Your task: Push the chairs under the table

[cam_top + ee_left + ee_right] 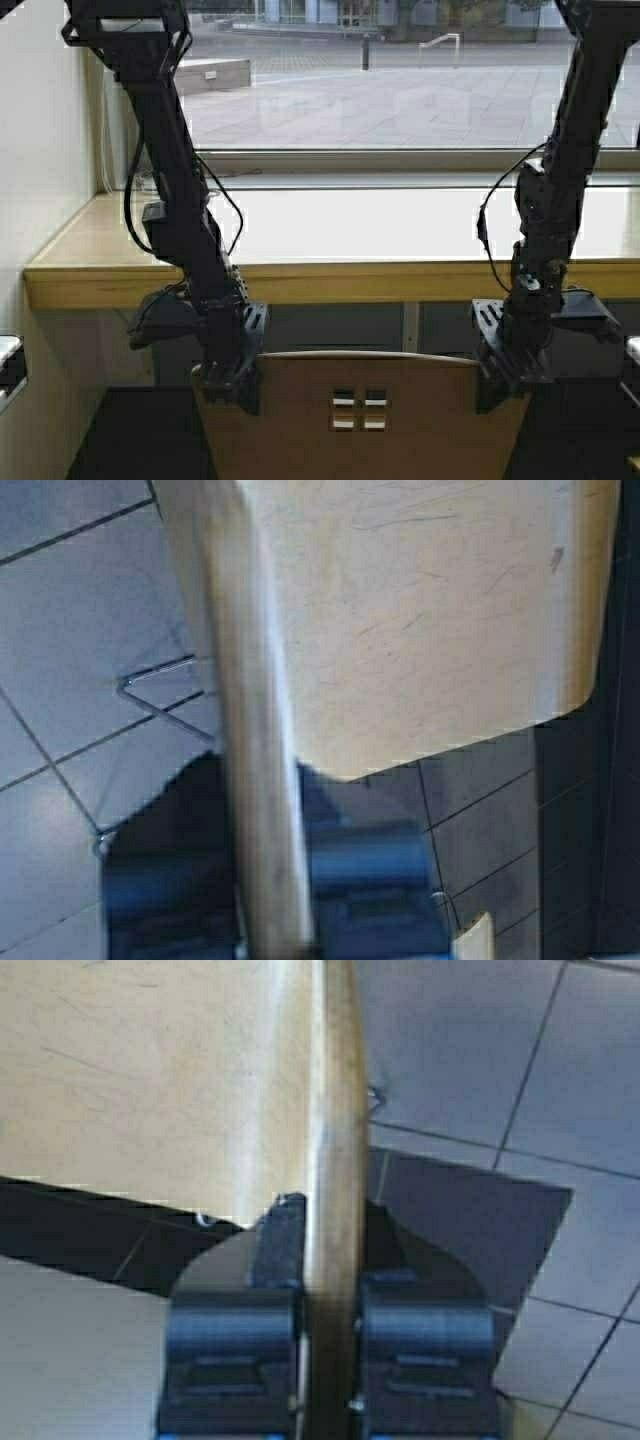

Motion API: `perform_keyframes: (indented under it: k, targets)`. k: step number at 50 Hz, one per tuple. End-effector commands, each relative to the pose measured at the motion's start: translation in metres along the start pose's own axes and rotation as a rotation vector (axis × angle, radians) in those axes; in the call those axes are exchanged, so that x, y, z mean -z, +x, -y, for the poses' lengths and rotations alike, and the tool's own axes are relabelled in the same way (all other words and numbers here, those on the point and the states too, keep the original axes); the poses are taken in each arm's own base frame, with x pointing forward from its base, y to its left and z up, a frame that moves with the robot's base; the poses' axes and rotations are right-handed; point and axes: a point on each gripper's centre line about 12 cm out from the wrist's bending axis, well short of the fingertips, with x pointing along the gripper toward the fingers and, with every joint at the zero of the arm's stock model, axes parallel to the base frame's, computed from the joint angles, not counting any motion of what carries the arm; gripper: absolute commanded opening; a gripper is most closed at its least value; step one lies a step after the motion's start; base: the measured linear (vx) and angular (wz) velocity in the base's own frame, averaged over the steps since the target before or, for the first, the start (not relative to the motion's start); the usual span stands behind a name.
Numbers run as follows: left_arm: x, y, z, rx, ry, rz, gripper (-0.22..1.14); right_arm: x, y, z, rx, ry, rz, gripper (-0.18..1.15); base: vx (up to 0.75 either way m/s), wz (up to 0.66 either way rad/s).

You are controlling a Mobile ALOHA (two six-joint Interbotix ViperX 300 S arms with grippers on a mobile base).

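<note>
At lower centre of the high view, gripping the chair [360,415] backrest with left hand [228,385] and right hand [503,380] clamped, short of the table [90,270], push mostly left.

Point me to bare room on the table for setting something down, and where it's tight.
The table top is bare between the arms, from front edge to window sill, and at its left end by the wall. Tight at the chair backrest: left gripper and right gripper clamp its top corners.
</note>
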Motion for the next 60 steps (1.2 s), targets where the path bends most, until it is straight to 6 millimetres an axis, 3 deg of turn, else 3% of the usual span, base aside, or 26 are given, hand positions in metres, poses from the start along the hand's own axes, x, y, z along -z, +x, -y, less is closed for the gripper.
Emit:
perform_keyframes:
  k: [1, 31, 44, 60]
  targets:
    - [0.001, -0.007, 0.023, 0.062, 0.001, -0.002, 0.02, 0.01, -0.004, -0.018, -0.039, -0.089, -0.016, 0.05, 0.15, 0.04]
    - [0.001, -0.004, 0.021, 0.059, 0.003, 0.001, 0.03, -0.001, 0.017, -0.009, -0.003, -0.138, -0.043, 0.05, 0.2, 0.08]
    - [0.001, -0.005, 0.023, 0.063, 0.004, -0.001, 0.03, -0.001, 0.012, -0.01, -0.007, -0.141, -0.042, 0.05, 0.23, 0.04]
    - [0.002, -0.006, 0.028, 0.076, 0.01, -0.004, 0.03, 0.0, 0.001, 0.002, 0.016, -0.137, -0.024, 0.05, 0.24, 0.01]
